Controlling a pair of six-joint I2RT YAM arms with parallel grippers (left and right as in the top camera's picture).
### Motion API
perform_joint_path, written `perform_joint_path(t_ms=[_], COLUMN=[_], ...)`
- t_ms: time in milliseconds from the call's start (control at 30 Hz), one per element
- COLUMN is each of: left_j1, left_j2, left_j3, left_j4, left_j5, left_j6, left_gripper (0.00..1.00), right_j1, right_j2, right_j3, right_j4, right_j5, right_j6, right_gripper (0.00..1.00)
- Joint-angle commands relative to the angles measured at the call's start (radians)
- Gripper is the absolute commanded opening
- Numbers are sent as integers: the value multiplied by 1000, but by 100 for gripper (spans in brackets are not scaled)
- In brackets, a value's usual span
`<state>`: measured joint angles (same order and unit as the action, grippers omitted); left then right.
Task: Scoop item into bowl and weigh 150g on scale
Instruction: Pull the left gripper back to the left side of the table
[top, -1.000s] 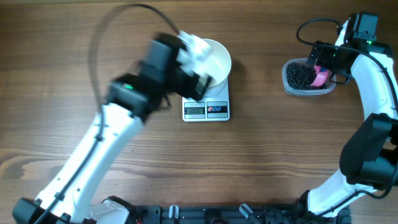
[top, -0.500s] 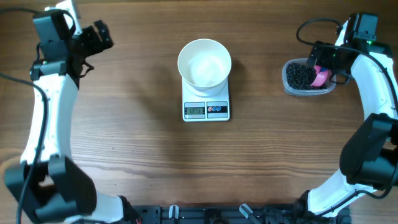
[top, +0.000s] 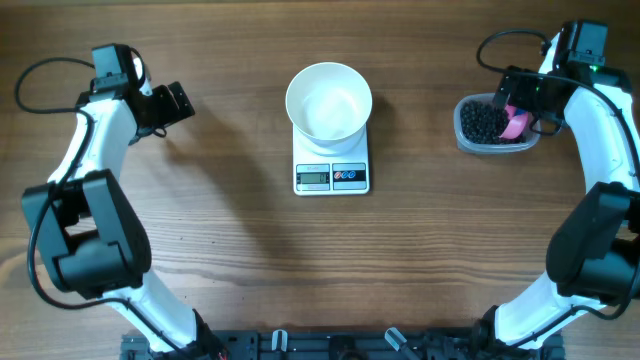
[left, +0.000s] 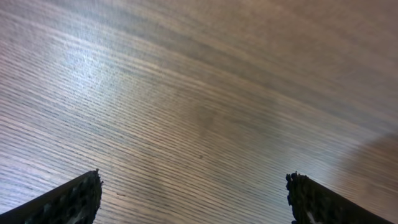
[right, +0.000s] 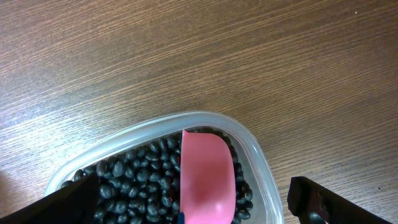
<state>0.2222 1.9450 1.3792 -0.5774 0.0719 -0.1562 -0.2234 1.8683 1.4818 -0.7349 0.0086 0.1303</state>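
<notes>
The left arm (top: 92, 140) and right arm (top: 606, 125) have white links, black joints and looping black cables.

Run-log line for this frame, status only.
bowl: empty, on scale | beans: in tub with pink scoop | left gripper: open, over table | right gripper: open, over tub

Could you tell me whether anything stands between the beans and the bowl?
Nothing visible does: only bare table lies between the tub of beans and the bowl on the scale. The pink scoop rests in the tub, under the open right pincer.
</notes>
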Motion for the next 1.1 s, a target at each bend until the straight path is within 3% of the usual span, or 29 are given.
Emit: perform_joint_path(t_ms=[0, 633, 1067], left_j1=[5, -15, -117], left_j2=[32, 32, 32], left_j3=[6, 5, -6], left_j4=[1, -25, -158], left_j5=[-21, -29, -29], left_j6=[-9, -9, -9], left_gripper=[100, 100, 100], right_j1=[1, 1, 1], right_j2=[24, 24, 24], right_j3=[-5, -5, -5], right_j4=[2, 2, 2], right_j5=[18, 18, 18], right_j6=[3, 3, 3], right_gripper=[100, 100, 100])
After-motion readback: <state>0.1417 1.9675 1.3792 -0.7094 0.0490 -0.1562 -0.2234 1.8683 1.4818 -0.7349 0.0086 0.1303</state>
